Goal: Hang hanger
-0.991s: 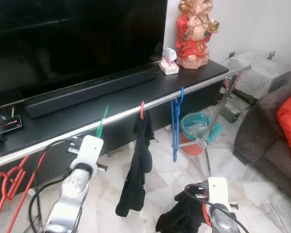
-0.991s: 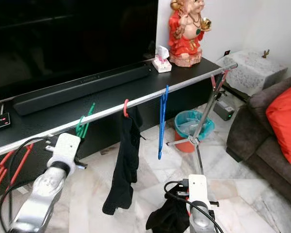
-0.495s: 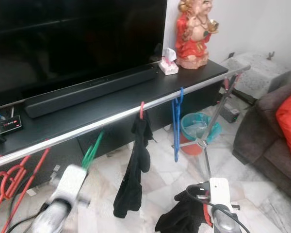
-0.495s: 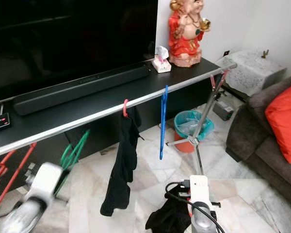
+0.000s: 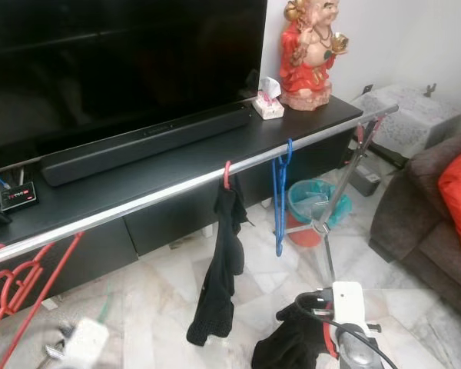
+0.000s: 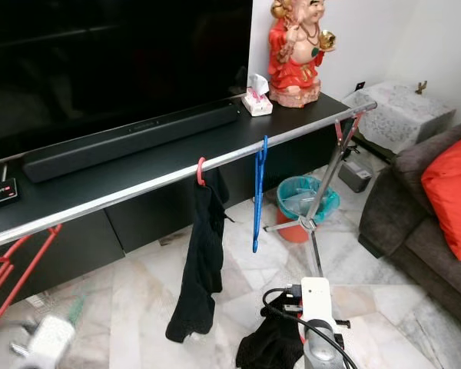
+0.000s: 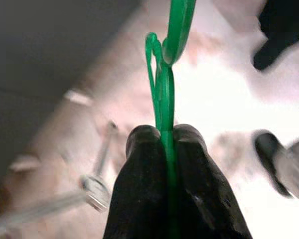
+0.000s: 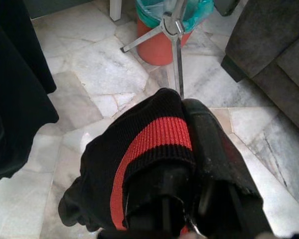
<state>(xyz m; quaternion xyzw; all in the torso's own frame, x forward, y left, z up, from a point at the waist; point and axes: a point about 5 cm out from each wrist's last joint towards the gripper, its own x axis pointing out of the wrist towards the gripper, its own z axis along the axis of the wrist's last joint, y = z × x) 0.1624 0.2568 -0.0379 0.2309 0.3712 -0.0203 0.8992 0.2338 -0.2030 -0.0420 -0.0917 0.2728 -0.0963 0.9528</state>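
Note:
A silver rail [image 5: 161, 196] runs across the front of the black TV bench. A red hanger with a black garment [image 5: 224, 261] and a bare blue hanger [image 5: 279, 200] hang from it, and red hangers [image 5: 15, 280] hang at its far left end. My left gripper [image 7: 164, 132] is shut on a green hanger [image 7: 162, 84]. In the eye views that arm [image 5: 81, 344] is blurred and low at the bottom left, near the floor and well below the rail. My right gripper [image 8: 187, 119] is low at the right, shut on a black garment with a red stripe [image 8: 154, 137].
The rail's stand leg [image 5: 326, 231] stands by a teal-lined bin [image 5: 311, 204]. A grey sofa with an orange cushion [image 5: 457, 204] is at the right. A soundbar [image 5: 138, 142] and a red statue [image 5: 311, 50] sit on the bench.
My left arm has dropped from rail height down to the bottom left, carrying the green hanger away from the rail. The right arm has stayed put.

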